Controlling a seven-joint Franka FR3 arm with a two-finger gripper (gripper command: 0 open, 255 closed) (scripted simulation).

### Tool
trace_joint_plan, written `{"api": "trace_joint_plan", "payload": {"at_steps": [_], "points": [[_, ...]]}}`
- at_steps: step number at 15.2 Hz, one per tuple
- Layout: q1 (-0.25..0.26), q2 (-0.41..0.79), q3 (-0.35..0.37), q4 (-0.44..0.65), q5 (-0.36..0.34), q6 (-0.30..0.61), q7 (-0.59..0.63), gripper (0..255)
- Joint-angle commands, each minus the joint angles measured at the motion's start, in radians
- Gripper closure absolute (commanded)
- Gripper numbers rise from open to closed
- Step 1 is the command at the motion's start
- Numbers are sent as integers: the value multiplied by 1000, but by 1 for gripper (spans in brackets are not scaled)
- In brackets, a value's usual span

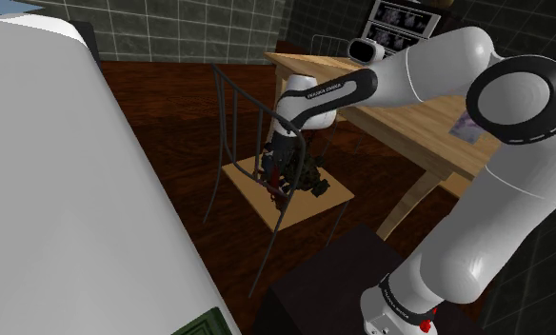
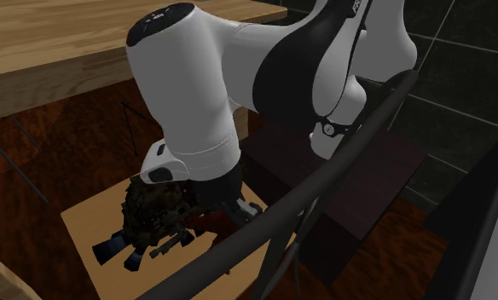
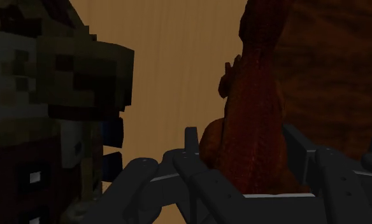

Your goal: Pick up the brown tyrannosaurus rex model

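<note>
Tyrannosaurus rex model (image 3: 251, 121), reddish brown, is showing right of centre in the wrist view, down at the wooden chair seat (image 3: 172, 70). The gripper (image 3: 245, 175) is pinching its lower body, one black finger pressing each flank. A blocky dark toy (image 3: 57, 95) is sitting just beside it, at the frame's left.

Chair: we see a wire-backed chair (image 1: 246, 179) with a wooden seat, standing just beside the table.
Toy: a dark, blocky toy (image 1: 309, 179) lies on that seat.
Table: we see a wooden table (image 1: 409, 124) carrying a white device (image 1: 367, 49) and a small card (image 1: 466, 127).
Wall: grey tiles (image 1: 190, 29).
Floor: dark wood (image 1: 171, 124).
</note>
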Motion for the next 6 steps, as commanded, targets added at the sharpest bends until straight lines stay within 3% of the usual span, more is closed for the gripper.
{"api": "trace_joint_plan", "payload": {"at_steps": [1, 6], "points": [[0, -17, 0, 8, -3, -24, 5, 255], [0, -41, -1, 24, -8, -64, 13, 255]]}}
